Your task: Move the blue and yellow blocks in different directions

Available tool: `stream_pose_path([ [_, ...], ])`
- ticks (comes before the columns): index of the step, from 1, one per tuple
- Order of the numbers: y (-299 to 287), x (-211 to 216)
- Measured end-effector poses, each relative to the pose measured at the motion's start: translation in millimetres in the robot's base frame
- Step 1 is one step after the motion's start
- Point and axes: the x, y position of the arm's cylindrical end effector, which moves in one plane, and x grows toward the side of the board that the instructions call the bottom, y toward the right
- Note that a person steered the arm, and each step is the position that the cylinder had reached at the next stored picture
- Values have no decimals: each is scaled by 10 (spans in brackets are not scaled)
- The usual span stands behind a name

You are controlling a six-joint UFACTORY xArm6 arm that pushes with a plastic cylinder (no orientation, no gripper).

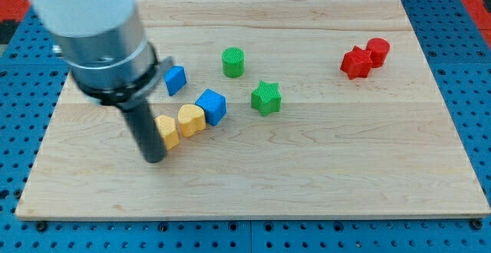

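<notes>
My tip (155,159) rests on the board at the view's left, touching or just left of a yellow block (167,130). A second yellow block (191,119), rounded in shape, sits right of the first and touches a blue cube (212,105). A smaller blue block (176,80) lies above them, close beside the arm's body. The rod partly hides the left yellow block's left side.
A green cylinder (233,61) and a green star-shaped block (266,97) lie at the centre. A red star-shaped block (355,63) and a red cylinder (377,50) touch at the upper right. The wooden board (345,169) sits on a blue pegboard.
</notes>
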Motion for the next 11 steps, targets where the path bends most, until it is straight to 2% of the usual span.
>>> stream_pose_path([
  [1, 483, -198],
  [2, 613, -563],
  [3, 498, -718],
  [4, 589, -672],
  [6, -140, -675],
  [8, -151, -829],
  [11, -284, -350],
])
